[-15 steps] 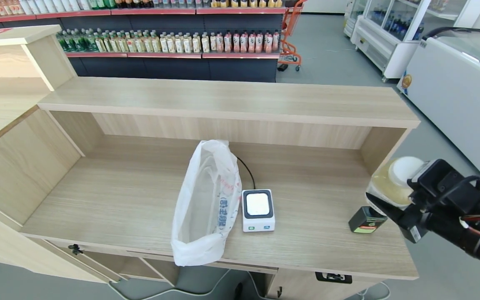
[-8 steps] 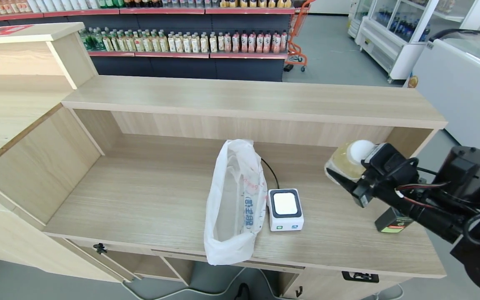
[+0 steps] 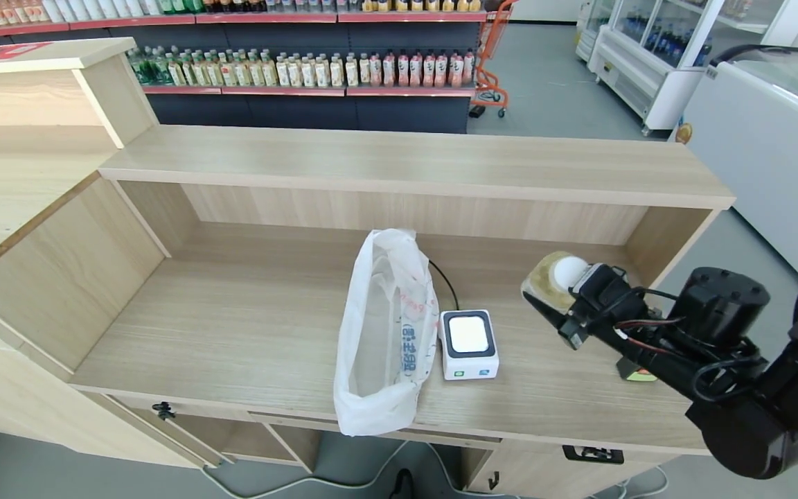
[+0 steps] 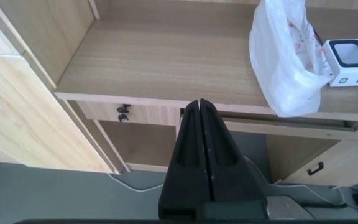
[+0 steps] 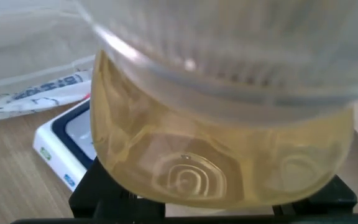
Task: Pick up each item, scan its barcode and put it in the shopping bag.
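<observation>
My right gripper (image 3: 550,299) is shut on a clear bottle of yellowish drink with a white cap (image 3: 555,276), held above the counter to the right of the white barcode scanner (image 3: 468,344). The bottle (image 5: 222,124) sits close before the right wrist camera, with the scanner (image 5: 64,146) below it. The white plastic shopping bag (image 3: 384,333) stands open just left of the scanner. A small dark box (image 3: 636,371) lies on the counter behind my right arm, mostly hidden. My left gripper (image 4: 199,109) is shut and empty, held low in front of the counter's edge; bag (image 4: 288,56) and scanner (image 4: 350,60) lie beyond it.
The wooden counter (image 3: 233,326) has a raised back ledge (image 3: 406,163) and side walls. A black cable (image 3: 444,281) runs from the scanner toward the back. Shelves of bottles (image 3: 302,69) and freezers (image 3: 759,125) stand behind.
My right arm has carried the bottle leftward from the counter's right end toward the scanner. The head camera has shifted, so the whole scene has slid in the picture.
</observation>
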Available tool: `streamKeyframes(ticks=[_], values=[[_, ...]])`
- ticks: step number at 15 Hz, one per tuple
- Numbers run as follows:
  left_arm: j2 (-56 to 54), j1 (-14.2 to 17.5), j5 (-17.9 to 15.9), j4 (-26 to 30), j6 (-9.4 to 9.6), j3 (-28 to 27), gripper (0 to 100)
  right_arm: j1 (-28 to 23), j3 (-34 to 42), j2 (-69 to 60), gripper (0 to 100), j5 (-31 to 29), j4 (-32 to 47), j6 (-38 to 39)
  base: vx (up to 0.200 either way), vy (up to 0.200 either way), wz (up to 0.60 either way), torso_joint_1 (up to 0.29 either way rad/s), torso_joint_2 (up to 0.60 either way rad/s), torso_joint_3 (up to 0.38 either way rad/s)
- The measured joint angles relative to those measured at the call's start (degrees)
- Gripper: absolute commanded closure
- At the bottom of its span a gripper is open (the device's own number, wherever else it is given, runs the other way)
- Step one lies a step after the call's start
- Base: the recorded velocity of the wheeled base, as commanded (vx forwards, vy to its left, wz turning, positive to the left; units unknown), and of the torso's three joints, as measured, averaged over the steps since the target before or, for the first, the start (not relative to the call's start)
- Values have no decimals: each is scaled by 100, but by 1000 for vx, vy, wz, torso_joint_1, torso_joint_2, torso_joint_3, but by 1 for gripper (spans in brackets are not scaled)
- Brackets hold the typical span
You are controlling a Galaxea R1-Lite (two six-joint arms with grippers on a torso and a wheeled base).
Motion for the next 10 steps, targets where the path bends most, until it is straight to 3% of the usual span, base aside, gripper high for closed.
streamKeyframes(ticks=[2, 10], values=[[0, 0, 0, 2, 0, 0, 100, -30, -96, 317, 100, 391, -46, -18, 0, 0, 0, 0, 0, 0], [0, 0, -2, 0, 0, 0, 100, 44, -744, 1058, 100, 738, -49, -325, 0, 0, 0, 0, 0, 0]])
